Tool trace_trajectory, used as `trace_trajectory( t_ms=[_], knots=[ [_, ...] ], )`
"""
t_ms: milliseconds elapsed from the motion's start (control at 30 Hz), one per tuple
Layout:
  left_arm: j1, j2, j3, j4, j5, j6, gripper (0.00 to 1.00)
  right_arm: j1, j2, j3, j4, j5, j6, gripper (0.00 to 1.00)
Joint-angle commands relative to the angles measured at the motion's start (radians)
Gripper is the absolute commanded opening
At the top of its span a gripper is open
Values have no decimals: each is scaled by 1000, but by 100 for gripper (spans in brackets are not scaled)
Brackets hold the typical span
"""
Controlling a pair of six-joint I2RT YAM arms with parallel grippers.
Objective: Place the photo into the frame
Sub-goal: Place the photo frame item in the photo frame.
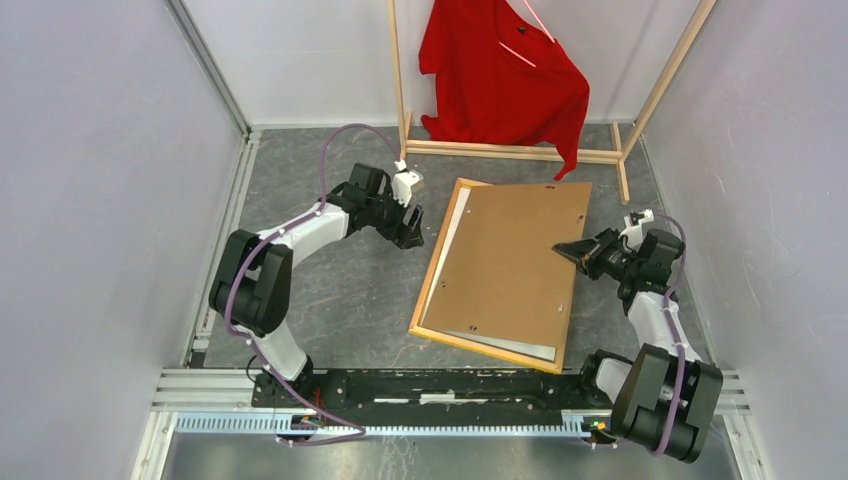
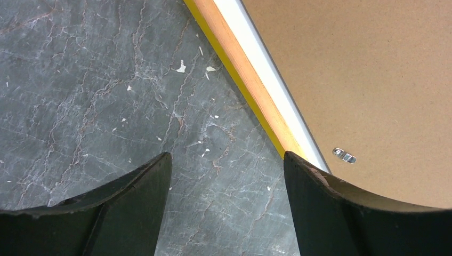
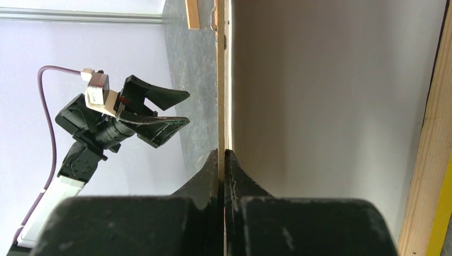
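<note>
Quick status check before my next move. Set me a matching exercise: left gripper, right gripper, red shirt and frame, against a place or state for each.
1. left gripper
2. right gripper
3. red shirt
4. frame

A. hanging on the rack
B. open, above the table
C. lying yellow side down
D. shut on the edge of the backing board

Pairs: 1-B, 2-D, 3-A, 4-C.

Left of the frame the grey tabletop lies bare around the spread left gripper. Behind, the bottom rail of the clothes rack runs close to the frame's far edge, the red shirt hanging near its right corner. The right gripper, clamped on the backing board, blocks the right side.
</note>
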Motion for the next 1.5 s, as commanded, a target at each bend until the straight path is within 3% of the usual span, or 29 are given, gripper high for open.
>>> trace_trajectory(
  t_ms=[0, 1467],
  knots=[
    [-6, -11, 2, -17, -14, 40, 83, -3, 22, 63, 95, -67, 32, 0],
    [-6, -24, 2, -46, -22, 35, 82, 42, 177, 33, 178, -74, -24, 0]
  ],
)
